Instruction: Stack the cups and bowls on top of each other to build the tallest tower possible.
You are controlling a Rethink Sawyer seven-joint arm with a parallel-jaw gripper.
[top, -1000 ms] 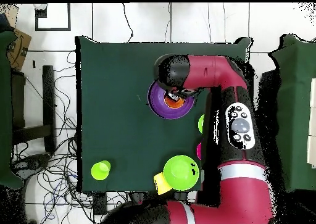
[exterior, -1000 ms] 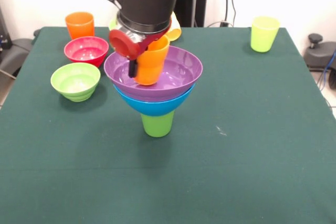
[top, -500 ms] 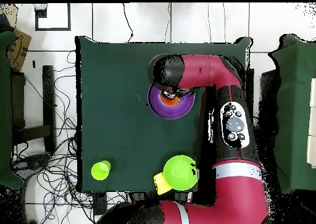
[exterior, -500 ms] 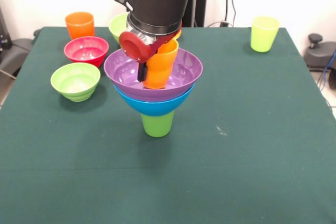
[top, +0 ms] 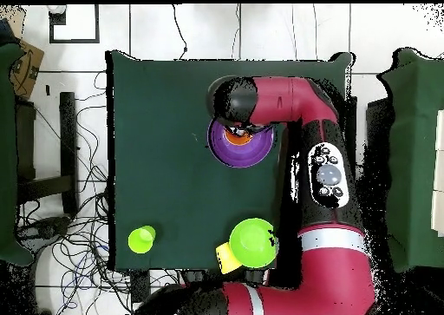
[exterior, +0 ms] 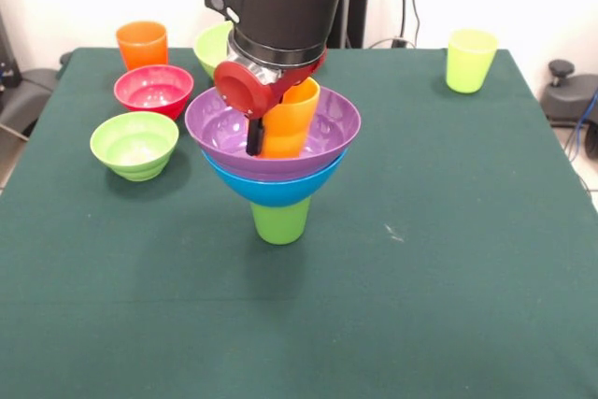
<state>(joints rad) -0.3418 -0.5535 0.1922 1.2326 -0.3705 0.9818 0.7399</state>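
Note:
The tower stands mid-table: a green cup at the bottom, the large blue bowl on it, and the wide purple bowl on top. My gripper is shut on an orange-yellow cup and holds it upright inside the purple bowl, near its middle. One black finger shows on the cup's left; the other is hidden behind it. In the overhead view the cup shows inside the purple bowl under the arm.
An orange cup, a small red bowl, a small lime green bowl and a large lime green bowl stand at the left. A yellow-green cup stands at the far right corner.
My gripper has carried the orange-yellow cup rightwards in the front view, from the purple bowl's middle towards its right side, and a little lower.

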